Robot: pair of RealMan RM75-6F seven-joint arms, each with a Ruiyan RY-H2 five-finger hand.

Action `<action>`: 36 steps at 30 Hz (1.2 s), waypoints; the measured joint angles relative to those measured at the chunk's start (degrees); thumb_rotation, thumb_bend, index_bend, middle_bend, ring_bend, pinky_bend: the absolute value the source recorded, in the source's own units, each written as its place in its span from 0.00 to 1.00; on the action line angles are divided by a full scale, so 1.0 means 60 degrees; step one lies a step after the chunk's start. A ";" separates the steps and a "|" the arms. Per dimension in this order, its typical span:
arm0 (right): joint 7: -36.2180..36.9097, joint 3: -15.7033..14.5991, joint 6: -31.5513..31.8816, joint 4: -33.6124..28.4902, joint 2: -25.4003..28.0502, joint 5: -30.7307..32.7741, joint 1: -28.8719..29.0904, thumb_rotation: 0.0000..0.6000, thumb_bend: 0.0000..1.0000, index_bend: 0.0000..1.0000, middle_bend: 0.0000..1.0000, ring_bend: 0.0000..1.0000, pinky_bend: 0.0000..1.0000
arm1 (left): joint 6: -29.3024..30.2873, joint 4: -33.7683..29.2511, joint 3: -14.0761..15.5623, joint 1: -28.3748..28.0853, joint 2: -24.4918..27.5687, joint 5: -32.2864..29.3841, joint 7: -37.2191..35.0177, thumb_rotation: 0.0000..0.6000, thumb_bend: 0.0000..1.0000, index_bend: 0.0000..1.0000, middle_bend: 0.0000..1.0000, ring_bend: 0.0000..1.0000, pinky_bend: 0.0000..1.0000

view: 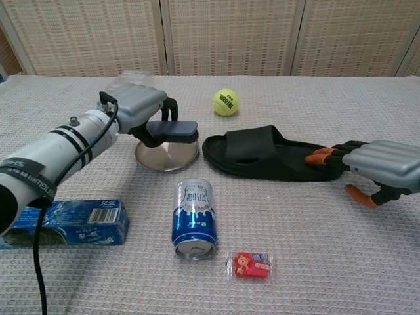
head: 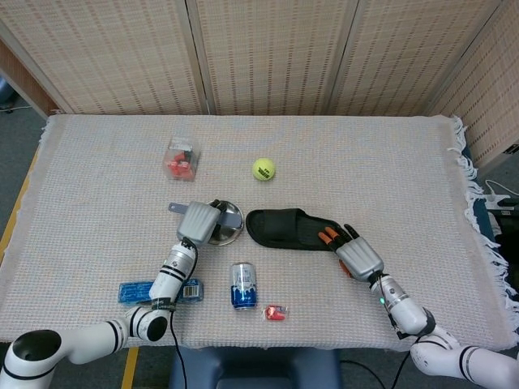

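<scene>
1. The left hand (view: pixel 134 108), grey and metal-cased, gripped a dark, flat-bodied brush (view: pixel 172 130) and held it lifted just above the round, shiny steel plate (view: pixel 167 156).
2. In the head view the same hand (head: pixel 199 220) covered most of the plate (head: pixel 229 220), but the brush was still partly visible there.
3. The right hand (view: pixel 374 167) held nothing, its orange-tipped fingers (view: pixel 319 157) spread and reaching to the heel end of the black rubber slipper (view: pixel 269 154); whether they touched it I could not tell.
4. From above, that hand (head: pixel 353 251) lay at the slipper's (head: pixel 288 229) right end.
5. A blue can (view: pixel 194 219) lay on its side near the plate, with a small red sachet (view: pixel 251 265) just beside it.
6. A blue carton (view: pixel 69 222) lay under the left forearm.
7. A fuzzy yellow ball (view: pixel 225 102) and a clear box (head: pixel 180 158) of red bits sat further back on the woven worktop (head: pixel 389 162).
</scene>
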 measured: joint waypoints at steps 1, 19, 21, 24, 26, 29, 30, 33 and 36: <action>-0.0041 -0.0012 -0.0028 -0.0001 -0.0028 0.0056 0.0024 1.00 0.61 0.00 0.00 0.00 0.00 | 0.0002 0.0027 -0.0039 -0.0064 -0.0113 -0.0064 0.0082 1.00 0.43 0.49 0.56 0.67 0.97; -0.0733 -0.0205 -0.0062 -0.0372 -0.0071 0.0673 0.0268 1.00 0.61 0.00 0.00 0.00 0.00 | 0.0795 0.0786 -0.0081 -0.0957 -0.1956 0.0142 0.0974 1.00 0.44 0.49 0.56 0.67 0.97; -0.0766 -0.0228 -0.0051 -0.0403 -0.0044 0.0742 0.0277 1.00 0.61 0.00 0.00 0.00 0.00 | 0.0838 0.1105 0.0016 -0.1011 -0.2140 0.0256 0.1040 1.00 0.44 0.49 0.56 0.67 0.97; -0.0760 -0.0279 -0.0059 -0.0401 -0.0019 0.0809 0.0292 1.00 0.61 0.00 0.00 0.00 0.00 | 0.0870 0.1555 0.0115 -0.1080 -0.2353 0.0422 0.1044 1.00 0.44 0.49 0.56 0.67 0.97; -0.0748 -0.0321 -0.0057 -0.0386 -0.0001 0.0810 0.0305 1.00 0.61 0.00 0.00 0.00 0.00 | 0.0877 0.1809 0.0142 -0.1106 -0.2437 0.0500 0.0994 1.00 0.44 0.49 0.56 0.67 0.97; -0.0711 -0.0375 -0.0046 -0.0369 0.0022 0.0799 0.0322 1.00 0.61 0.00 0.00 0.00 0.00 | 0.0882 0.2205 0.0155 -0.1121 -0.2507 0.0572 0.0942 1.00 0.44 0.50 0.57 0.67 0.97; -0.0707 -0.0388 -0.0042 -0.0359 0.0027 0.0797 0.0329 1.00 0.61 0.00 0.00 0.00 0.00 | 0.0879 0.2374 0.0149 -0.1117 -0.2535 0.0573 0.0942 1.00 0.43 0.50 0.57 0.67 0.97; -0.0709 -0.0421 -0.0040 -0.0337 0.0035 0.0825 0.0346 1.00 0.61 0.00 0.00 0.00 0.00 | 0.0807 0.2807 0.0090 -0.1110 -0.2620 0.0512 0.0938 1.00 0.43 0.50 0.57 0.67 0.97; -0.0720 -0.0442 -0.0048 -0.0323 0.0044 0.0851 0.0360 1.00 0.61 0.00 0.00 0.00 0.00 | 0.0764 0.3057 0.0005 -0.1132 -0.2702 0.0495 0.0880 1.00 0.44 0.50 0.57 0.67 0.97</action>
